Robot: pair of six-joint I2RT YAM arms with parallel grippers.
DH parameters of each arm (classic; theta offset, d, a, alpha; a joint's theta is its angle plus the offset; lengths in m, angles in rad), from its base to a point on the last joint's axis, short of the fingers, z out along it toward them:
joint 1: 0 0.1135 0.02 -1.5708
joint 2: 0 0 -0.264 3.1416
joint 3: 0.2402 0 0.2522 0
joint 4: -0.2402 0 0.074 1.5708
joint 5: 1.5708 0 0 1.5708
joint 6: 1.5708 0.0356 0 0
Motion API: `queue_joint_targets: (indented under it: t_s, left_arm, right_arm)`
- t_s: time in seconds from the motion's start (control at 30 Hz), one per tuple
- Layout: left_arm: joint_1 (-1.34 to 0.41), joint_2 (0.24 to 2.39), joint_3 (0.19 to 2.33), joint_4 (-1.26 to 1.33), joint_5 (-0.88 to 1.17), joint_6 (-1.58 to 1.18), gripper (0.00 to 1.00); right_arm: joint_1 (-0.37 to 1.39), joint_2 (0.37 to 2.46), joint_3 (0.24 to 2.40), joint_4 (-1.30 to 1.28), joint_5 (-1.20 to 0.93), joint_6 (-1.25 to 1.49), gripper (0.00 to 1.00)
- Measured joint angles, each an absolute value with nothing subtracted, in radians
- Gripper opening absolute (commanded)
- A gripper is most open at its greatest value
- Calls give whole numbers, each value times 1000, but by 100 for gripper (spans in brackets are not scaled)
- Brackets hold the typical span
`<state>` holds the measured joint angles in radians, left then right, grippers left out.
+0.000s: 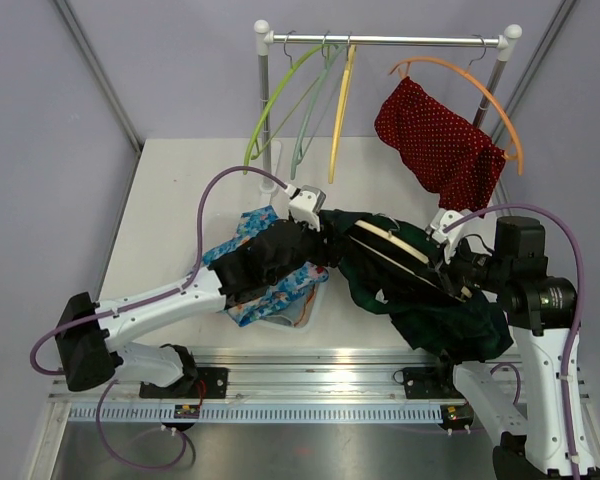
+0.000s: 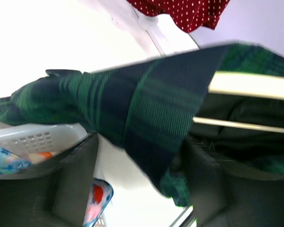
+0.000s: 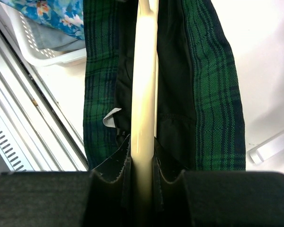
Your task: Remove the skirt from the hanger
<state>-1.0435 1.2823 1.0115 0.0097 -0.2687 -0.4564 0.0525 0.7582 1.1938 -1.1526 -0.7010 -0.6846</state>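
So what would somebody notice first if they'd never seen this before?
Probably the dark green checked skirt bunched in the middle of the table, on a cream hanger that the right arm holds in its jaws. Next comes the red spotted cloth on an orange hanger on the rail at the back. Then there are the bright blue flowery clothes under the left arm.

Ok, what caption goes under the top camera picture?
Right gripper clamps the cream hanger, with the left gripper at the green plaid skirt.
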Motion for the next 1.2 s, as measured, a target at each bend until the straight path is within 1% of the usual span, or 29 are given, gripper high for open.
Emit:
queue_joint_targets:
  t_s: [0.03,0.1,0.13,0.17,0.37,0.5,0.7,1.07,1.2]
  left_arm:
    - [-1044,1292,1021,9,-277,-455,35]
    - [-1044,1305,1033,6,-291,-446,8]
    - [-1044,1310,1035,3,-302,-440,2]
    - [-1043,1311,1035,-5,-311,-433,0]
    - [-1044,1268,1039,-72,-331,-375,0]
    - [-1044,1181,1095,-183,-338,-327,0]
    - [-1054,1084,1175,-258,-296,-288,0]
    - [-1040,1103,1253,-316,-260,-268,0]
    - [-1019,1137,1285,-353,-319,-213,0]
  right_arm:
    - [52,755,1192,-1155,-706,-687,0]
    - [52,753,1190,-1158,-712,-690,0]
    - [52,752,1190,-1159,-715,-692,0]
    - [52,750,1190,-1159,-716,-693,0]
    - [53,739,1143,-1135,-686,-707,0]
    - [58,730,1036,-1096,-674,-753,0]
    - [67,695,897,-984,-720,-821,0]
    - [66,679,875,-919,-789,-831,0]
    - [66,681,881,-936,-804,-875,0]
